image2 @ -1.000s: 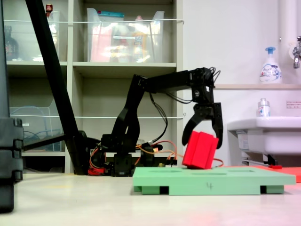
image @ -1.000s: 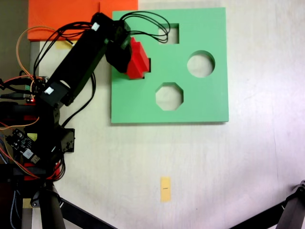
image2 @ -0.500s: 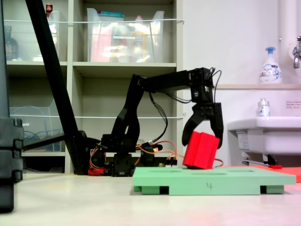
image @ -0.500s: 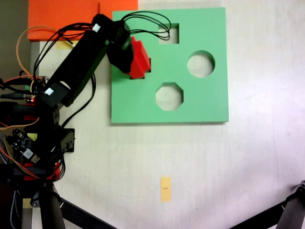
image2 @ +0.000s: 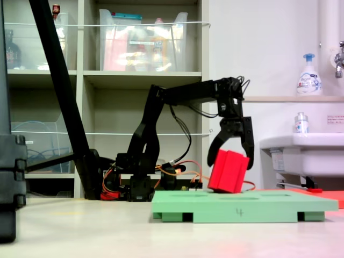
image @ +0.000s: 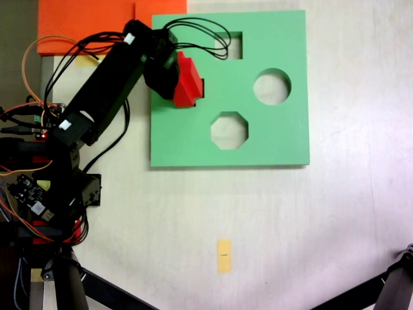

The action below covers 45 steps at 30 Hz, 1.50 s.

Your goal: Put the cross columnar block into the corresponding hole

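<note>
Nothing much has moved: gripper [image2: 231, 153] holds tilted red block [image2: 228, 171] tight, near green board's [image: 271, 139] left edge.

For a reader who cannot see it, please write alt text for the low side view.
A black arm's gripper holds a red cross-shaped block, tilted, its lower end on the green foam board. Behind stand shelves with plastic bins and a white sink.

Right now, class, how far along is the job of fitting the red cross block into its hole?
Done: the gripper has brought the red cross block onto the green board. In hand: its jaws straddle the tilted block, whose lower edge sits at the board's surface in the side-on fixed view. Left: straightening it and pressing it down into the cross hole beneath; it is not seated.
</note>
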Each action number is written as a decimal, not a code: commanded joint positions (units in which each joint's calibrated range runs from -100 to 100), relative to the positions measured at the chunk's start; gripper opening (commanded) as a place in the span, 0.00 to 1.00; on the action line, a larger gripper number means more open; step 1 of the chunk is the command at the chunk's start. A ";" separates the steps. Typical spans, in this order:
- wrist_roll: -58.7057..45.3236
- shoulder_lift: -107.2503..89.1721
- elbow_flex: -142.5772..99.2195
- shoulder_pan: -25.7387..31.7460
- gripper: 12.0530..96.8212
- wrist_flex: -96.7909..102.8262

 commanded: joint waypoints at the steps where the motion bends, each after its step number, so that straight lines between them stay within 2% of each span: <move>1: 1.03 -2.54 -0.33 0.34 0.41 0.29; 32: 2.20 -4.91 1.96 1.27 0.41 3.85; 45: 1.47 -0.31 0.17 -1.07 0.42 4.43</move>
